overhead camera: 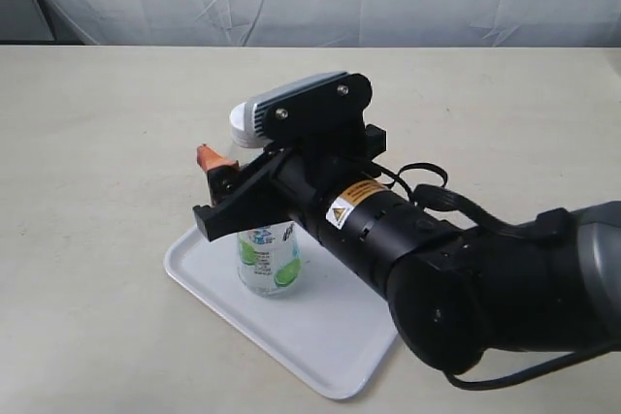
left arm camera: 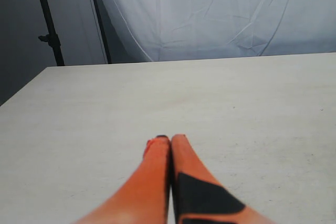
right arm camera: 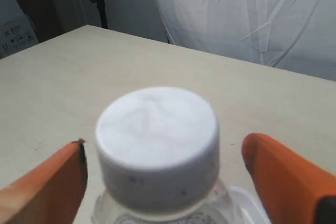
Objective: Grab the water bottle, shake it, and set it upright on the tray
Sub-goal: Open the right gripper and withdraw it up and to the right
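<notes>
The right gripper (right arm camera: 164, 148) stood wide, its fingers (right arm camera: 47, 182) flanking the bottle (overhead camera: 270, 261), clear of its cap. The bottle stood upright on the tray (overhead camera: 330, 348), toward its left end. The left gripper (left arm camera: 168, 140) was pinched together above the table (left arm camera: 252, 103).

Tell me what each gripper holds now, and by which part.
Nothing is held. The right gripper is open around the water bottle, with gaps on both sides; the left gripper is shut, empty.

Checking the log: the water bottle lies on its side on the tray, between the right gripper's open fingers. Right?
No. The exterior view shows the water bottle standing upright on the tray, between the open fingers of the right gripper.
</notes>
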### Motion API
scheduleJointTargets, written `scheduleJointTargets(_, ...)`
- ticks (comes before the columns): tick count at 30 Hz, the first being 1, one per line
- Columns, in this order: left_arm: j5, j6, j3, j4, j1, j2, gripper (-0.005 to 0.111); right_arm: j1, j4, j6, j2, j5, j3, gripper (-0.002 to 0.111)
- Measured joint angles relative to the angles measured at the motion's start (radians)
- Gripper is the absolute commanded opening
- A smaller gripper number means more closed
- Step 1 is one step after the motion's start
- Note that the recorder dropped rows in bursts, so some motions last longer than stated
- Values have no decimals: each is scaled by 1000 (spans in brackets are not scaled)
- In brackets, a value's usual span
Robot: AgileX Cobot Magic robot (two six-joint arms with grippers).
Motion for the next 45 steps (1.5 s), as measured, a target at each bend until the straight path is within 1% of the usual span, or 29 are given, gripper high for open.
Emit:
scheduleJointTargets(7,0,0,0,0,0,0,0,0,0,-9,-75,13,0,80)
scheduleJointTargets(11,0,0,0,0,0,0,0,0,5,-32,-146,92,0,79)
scheduleJointTargets(13,0,0,0,0,0,0,0,0,25,-78,-191,149,0,79)
scheduleJointTargets(18,0,0,0,0,0,0,0,0,149,-268,-310,226,0,71)
scheduleJointTargets(20,0,0,0,0,0,0,0,0,220,-375,-361,233,0,63)
scheduleJointTargets(22,0,0,0,0,0,0,0,0,313,-492,-415,233,0,51)
scheduleJointTargets(25,0,0,0,0,0,0,0,0,482,-675,-483,199,0,28)
scheduleJointTargets(28,0,0,0,0,0,0,0,0,668,-863,-531,124,0,-2)
scheduleJointTargets(29,0,0,0,0,0,0,0,0,723,-930,-543,102,0,0)
scheduleJointTargets(31,0,0,0,0,0,0,0,0,858,-1055,-566,52,0,0)
scheduleJointTargets(36,0,0,0,0,0,0,0,0,1129,-1347,-590,6,0,0)
scheduleJointTargets(39,0,0,0,0,0,0,0,0,1175,-1435,-591,-5,0,0)
scheduleJointTargets(45,0,0,0,0,0,0,0,0,1190,-1458,-593,-38,0,0)
